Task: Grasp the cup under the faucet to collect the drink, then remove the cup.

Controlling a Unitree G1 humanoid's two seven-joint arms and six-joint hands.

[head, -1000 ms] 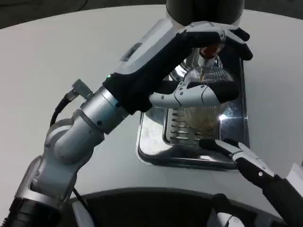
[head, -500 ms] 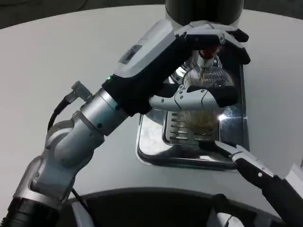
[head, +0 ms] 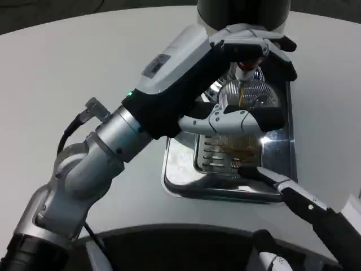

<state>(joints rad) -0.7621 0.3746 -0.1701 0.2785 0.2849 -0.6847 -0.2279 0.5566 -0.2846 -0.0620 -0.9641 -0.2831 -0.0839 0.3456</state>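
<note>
A clear plastic cup (head: 246,121) stands on the slotted grate of the steel drip tray (head: 179,175), under the faucet (head: 246,65) of the dark dispenser. A thin amber stream falls into the cup, and amber drink lies at its bottom. My left hand (head: 240,84) reaches around the cup from the left: its thumb lies across the cup's near side and its other fingers stretch over the faucet's red-and-white tap. My right hand (head: 299,197) sits low at the tray's front right corner, fingers pointing toward the cup, holding nothing.
The dispenser's dark body (head: 242,11) rises at the top edge behind the tray. The white round table (head: 67,68) spreads wide to the left and behind. A dark edge of my own body lies along the bottom.
The drink in the cup has risen a little. My left hand has stayed at the faucet, and my right hand has stayed in place.
</note>
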